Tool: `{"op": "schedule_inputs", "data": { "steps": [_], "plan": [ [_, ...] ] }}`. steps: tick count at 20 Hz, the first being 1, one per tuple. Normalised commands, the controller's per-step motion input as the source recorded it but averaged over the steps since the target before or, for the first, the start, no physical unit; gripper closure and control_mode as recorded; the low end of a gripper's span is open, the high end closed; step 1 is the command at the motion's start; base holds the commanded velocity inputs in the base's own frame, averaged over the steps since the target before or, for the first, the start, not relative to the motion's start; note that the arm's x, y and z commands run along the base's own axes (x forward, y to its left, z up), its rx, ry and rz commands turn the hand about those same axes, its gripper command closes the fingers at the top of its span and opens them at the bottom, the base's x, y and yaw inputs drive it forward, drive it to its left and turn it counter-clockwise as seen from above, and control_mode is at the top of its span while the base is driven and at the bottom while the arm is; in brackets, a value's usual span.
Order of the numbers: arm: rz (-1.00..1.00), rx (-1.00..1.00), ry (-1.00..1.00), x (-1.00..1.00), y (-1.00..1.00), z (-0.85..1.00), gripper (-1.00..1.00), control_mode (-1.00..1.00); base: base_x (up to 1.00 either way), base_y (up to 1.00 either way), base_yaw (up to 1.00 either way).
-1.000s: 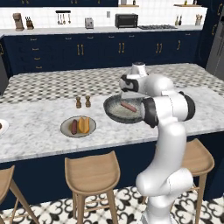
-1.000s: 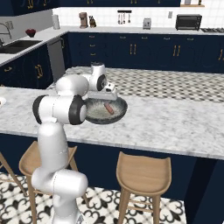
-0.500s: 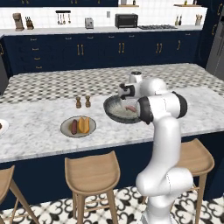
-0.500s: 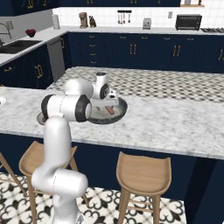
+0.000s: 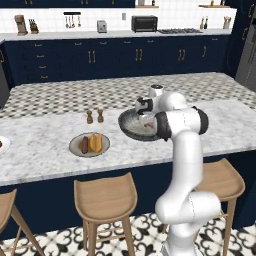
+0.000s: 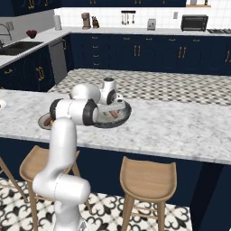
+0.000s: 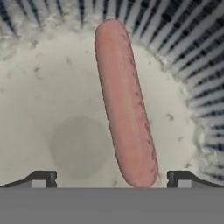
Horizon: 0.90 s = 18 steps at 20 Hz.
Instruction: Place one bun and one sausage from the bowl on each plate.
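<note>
Kitchen island with a marble top, where a white robot arm reaches down into the bowl (image 5: 131, 126), a wide dark-grey dish with a pale speckled inside. The gripper (image 7: 111, 180) hangs low over the bowl's floor with its jaws spread wide and one end of a sausage between them. Seen from the hand camera, one sausage (image 7: 124, 103) lies on the pale floor, one end close to the ribbed wall and the other reaching down between the two fingertips (image 7: 40, 179), slightly nearer one of them. It is not yet gripped.

From the left base camera, a beige plate (image 5: 75, 146) sits on the counter well to the left of the bowl, already holding a dark sausage and an orange-brown bun side by side, so that serving looks finished. A second plate (image 5: 2, 145) shows at the far left edge, mostly cut off; what it holds cannot be told. Two small shakers (image 5: 95, 117) stand behind the beige plate.

Judging from this, about half the task is done. What seems left is to close on this sausage, carry it to the second plate, and see that a bun joins it there
</note>
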Motion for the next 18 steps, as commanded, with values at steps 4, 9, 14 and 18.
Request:
{"op": "schedule_inputs", "data": {
  "steps": [4,9,14,18],
  "plan": [
    [0.02,-0.02,0.00,0.19,0.00,-0.20,-1.00,-1.00,0.00,0.00,0.00],
    [0.01,-0.04,0.00,0.14,0.00,-0.35,-1.00,-1.00,0.00,0.00,0.00],
    [0.00,0.00,0.00,0.16,0.00,-0.16,-1.00,-1.00,0.00,0.00,0.00],
    [0.00,-0.02,0.00,0.13,0.00,-0.22,1.00,-1.00,0.00,0.00,0.00]
  ]
}}
